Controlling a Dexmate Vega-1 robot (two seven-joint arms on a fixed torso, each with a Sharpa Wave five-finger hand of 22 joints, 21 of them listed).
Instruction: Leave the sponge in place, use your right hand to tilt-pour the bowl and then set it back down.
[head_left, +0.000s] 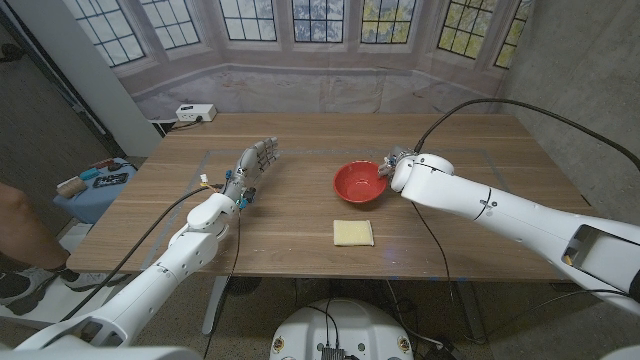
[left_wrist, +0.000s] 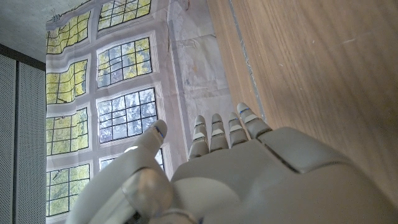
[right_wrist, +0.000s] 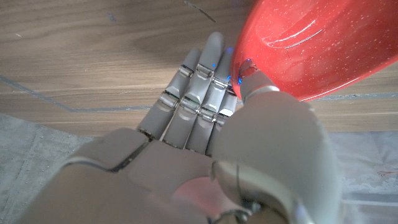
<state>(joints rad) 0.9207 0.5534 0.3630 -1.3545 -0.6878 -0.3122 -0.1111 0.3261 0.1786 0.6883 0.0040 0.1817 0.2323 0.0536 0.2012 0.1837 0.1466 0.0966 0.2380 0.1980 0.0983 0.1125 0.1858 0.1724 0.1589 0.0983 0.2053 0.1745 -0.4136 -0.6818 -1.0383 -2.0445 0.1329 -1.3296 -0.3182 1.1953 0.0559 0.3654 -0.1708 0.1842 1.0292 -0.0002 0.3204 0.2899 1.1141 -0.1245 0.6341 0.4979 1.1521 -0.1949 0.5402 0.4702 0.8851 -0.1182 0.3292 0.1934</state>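
- right hand (head_left: 392, 166) pinches the red bowl (head_left: 360, 182) at its right rim, thumb inside the rim, fingers (right_wrist: 196, 93) under the outer wall
- bowl sits mid-desk, directly left of that hand, looks slightly tipped
- sponge (head_left: 352, 233) lies flat just in front of the bowl, apart from it
- left hand (head_left: 252, 168) well to the left, fingers apart, holding nothing
- desk (head_left: 470, 150): tilt should go away from the sponge

No legible text on anything
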